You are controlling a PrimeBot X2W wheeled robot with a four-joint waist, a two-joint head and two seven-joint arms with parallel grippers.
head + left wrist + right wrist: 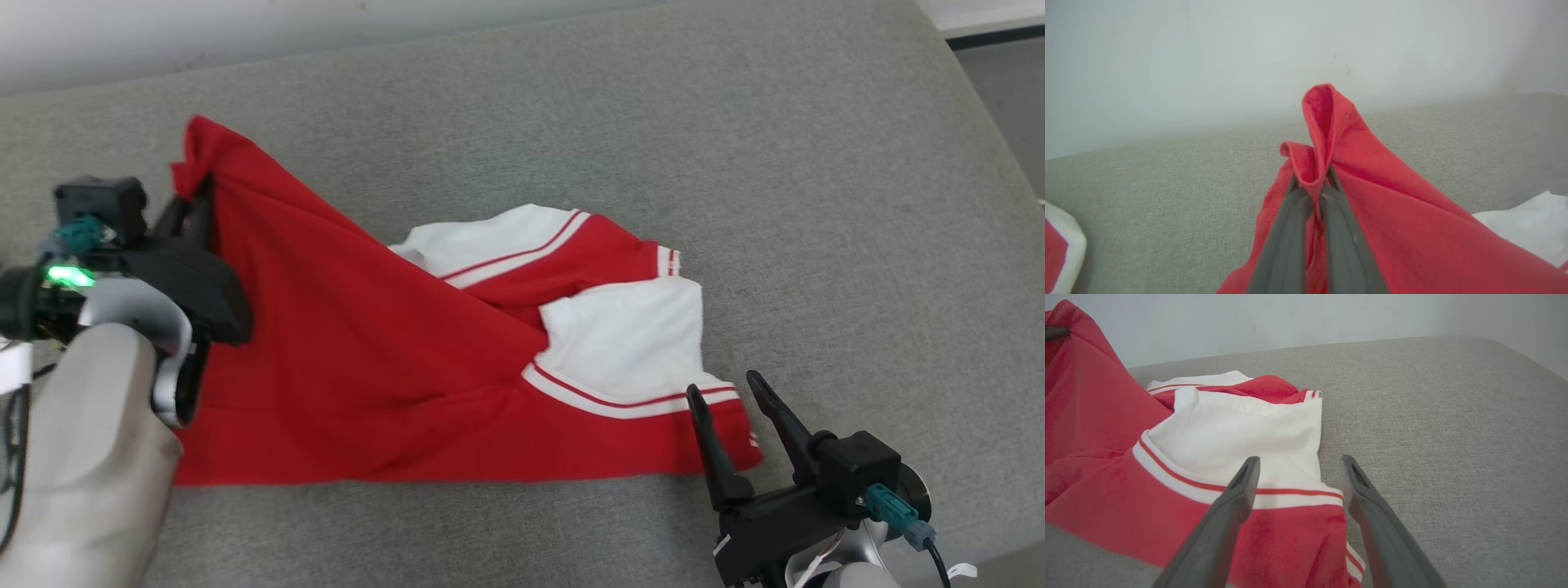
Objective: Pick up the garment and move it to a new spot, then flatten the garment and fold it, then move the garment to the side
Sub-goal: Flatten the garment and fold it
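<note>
Pinches raised far-left corner of garment (367, 367), spread centre-left on surface (735, 122), in shut left tool (198, 211) for carrying. Poises right tool (722, 385) wide open, empty, over near-right hem, likely for second grip.

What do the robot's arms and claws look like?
Each claw has two long, dark, tapering fingers on a black body: left claw, right claw. The left forearm is a smooth pale grey shell. A teal connector with a black cable sits at the right wrist; a green light glows at the left.
</note>
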